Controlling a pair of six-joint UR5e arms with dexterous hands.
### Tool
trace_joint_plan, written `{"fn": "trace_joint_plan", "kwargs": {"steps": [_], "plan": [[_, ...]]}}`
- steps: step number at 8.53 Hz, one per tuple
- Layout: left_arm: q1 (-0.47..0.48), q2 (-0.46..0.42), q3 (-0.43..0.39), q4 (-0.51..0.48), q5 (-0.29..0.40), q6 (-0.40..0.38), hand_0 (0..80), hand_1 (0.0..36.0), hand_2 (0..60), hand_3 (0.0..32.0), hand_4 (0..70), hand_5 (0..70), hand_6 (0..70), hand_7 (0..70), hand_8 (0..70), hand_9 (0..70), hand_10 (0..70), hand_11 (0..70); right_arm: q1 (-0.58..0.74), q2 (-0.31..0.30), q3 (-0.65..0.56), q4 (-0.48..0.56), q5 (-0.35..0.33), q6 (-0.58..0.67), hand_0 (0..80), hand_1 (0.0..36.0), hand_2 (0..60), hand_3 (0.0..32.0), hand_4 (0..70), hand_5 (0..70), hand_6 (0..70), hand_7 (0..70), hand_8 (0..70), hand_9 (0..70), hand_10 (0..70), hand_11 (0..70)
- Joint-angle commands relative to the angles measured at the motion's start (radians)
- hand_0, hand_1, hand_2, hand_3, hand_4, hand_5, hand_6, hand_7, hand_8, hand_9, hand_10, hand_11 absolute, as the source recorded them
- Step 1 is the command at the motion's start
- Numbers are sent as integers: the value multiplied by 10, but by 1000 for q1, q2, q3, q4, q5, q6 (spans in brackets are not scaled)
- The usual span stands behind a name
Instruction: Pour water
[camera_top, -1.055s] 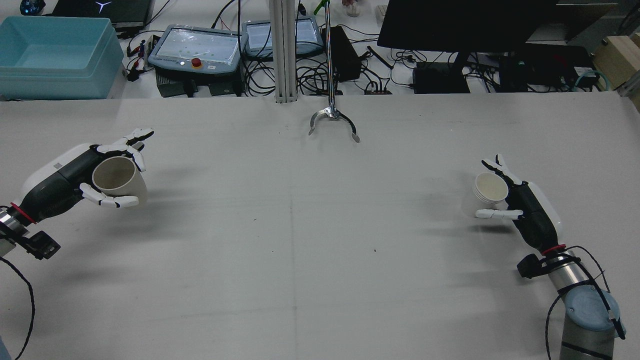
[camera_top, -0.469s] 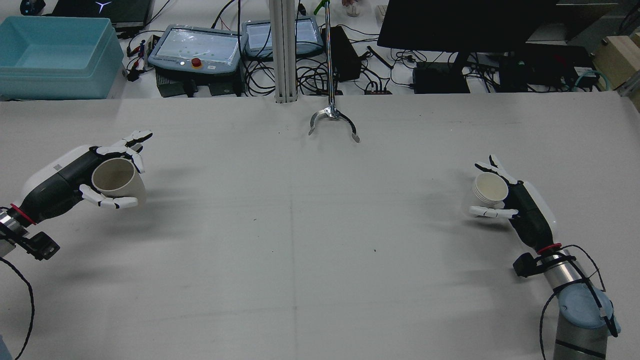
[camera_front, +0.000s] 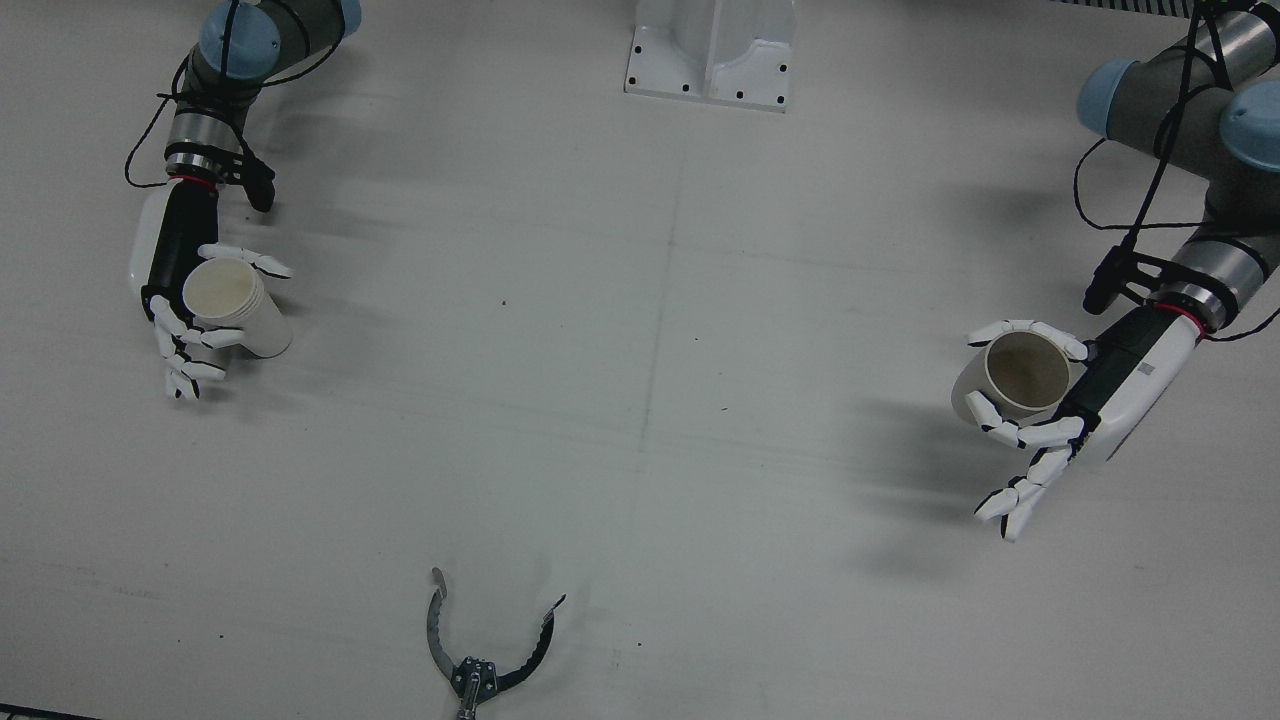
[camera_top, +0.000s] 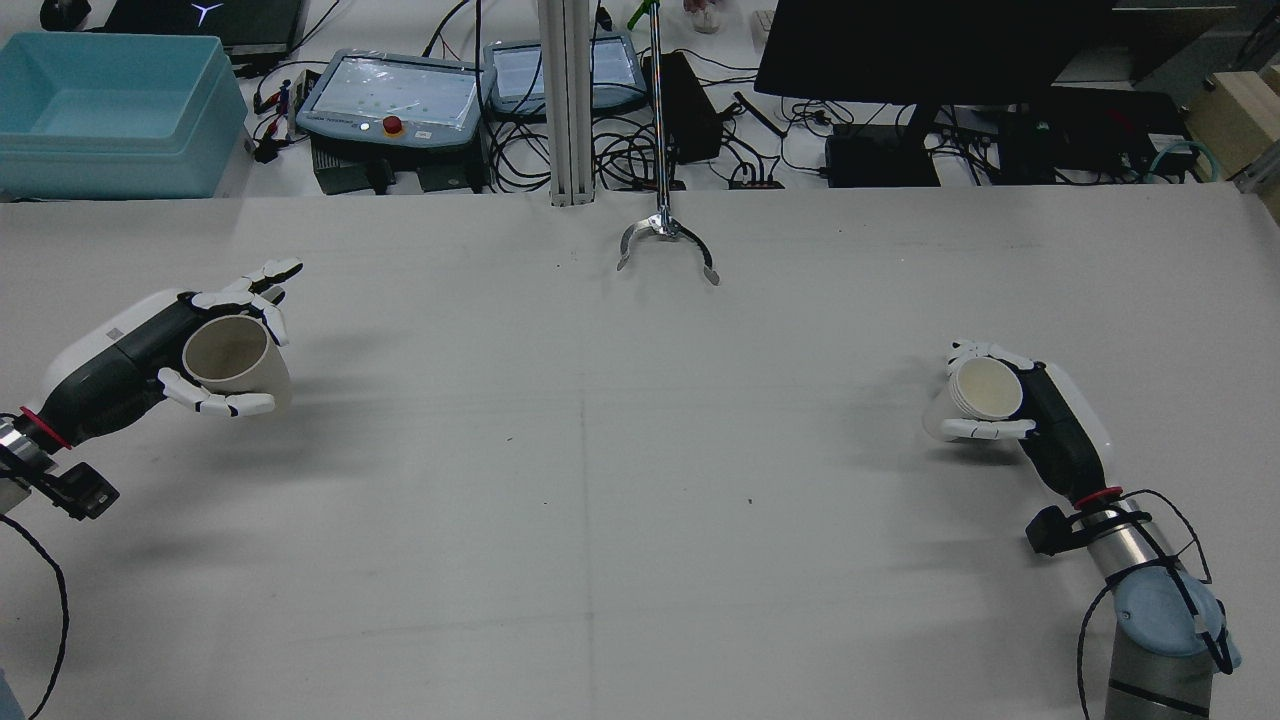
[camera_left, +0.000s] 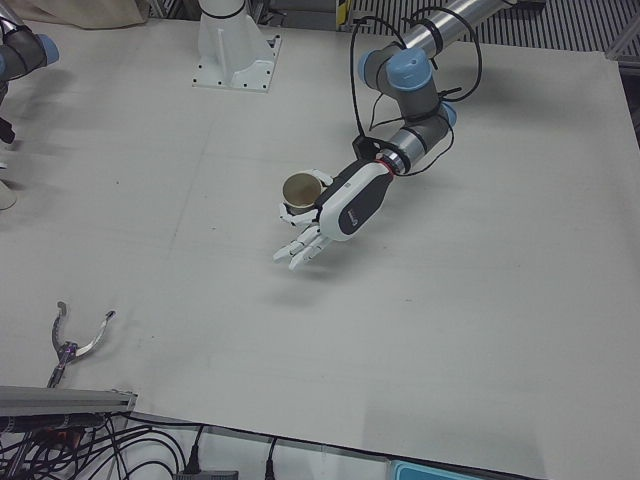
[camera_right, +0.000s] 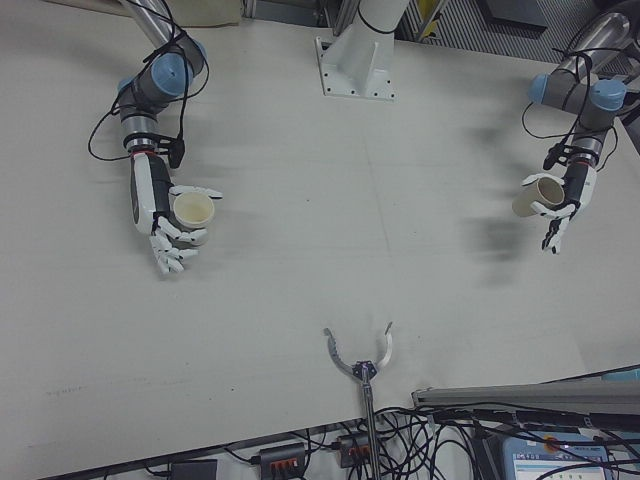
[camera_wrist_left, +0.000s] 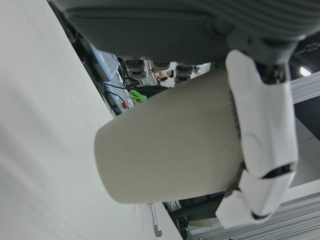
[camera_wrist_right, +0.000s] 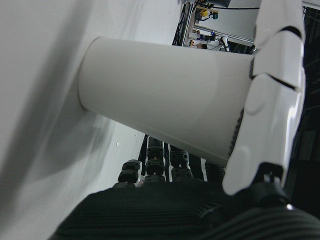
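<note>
We read this as early in the task: the left cup is picked up, the right one is still on the bench being grasped, no pouring yet. The left robot hand (camera_top: 150, 355) holds the left cup (camera_top: 235, 362), fingers wrapped on its wall, some outer fingers sticking out straight. The right robot hand (camera_top: 1030, 410) is closing around the right cup (camera_top: 975, 398). Both cups are roughly upright, slightly tilted, and sit at opposite ends of the bench (camera_top: 640, 480), well apart. What is left, we judge: lift the right cup, bring the cups together, tip one over the other, pour.

The front view looks into both mouths, left cup (camera_front: 1015, 380) and right cup (camera_front: 235, 305); we cannot tell whether either has water. The left hand view shows the cup base clear of the bench; the right hand view leaves that unclear. The rear and right-front views show the metal tongs' (camera_top: 665, 245) long handle.
</note>
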Motion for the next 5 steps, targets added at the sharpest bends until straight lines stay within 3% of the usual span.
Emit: {"fn": "trace_joint_plan", "kwargs": {"steps": [1,2,5], "plan": [[-4,0,-2,0,2,-7,505,353,600,0,641,700,41,113,0,11,37,72,-4,28,0,-2,-2,-16,585,225,196,0,327,425,280,481,164,254,70,121],[-4,0,-11,-2,5,-8,505,353,600,0,639,700,40,113,0,10,37,72,0,31,12,-4,-2,-14,580,227,227,0,329,446,301,509,177,274,73,125],[5,-24,-54,23,8,-1,490,360,600,0,655,700,54,138,3,21,44,83,46,26,47,-14,-11,-5,600,248,250,0,319,469,301,503,166,257,62,111]]}}
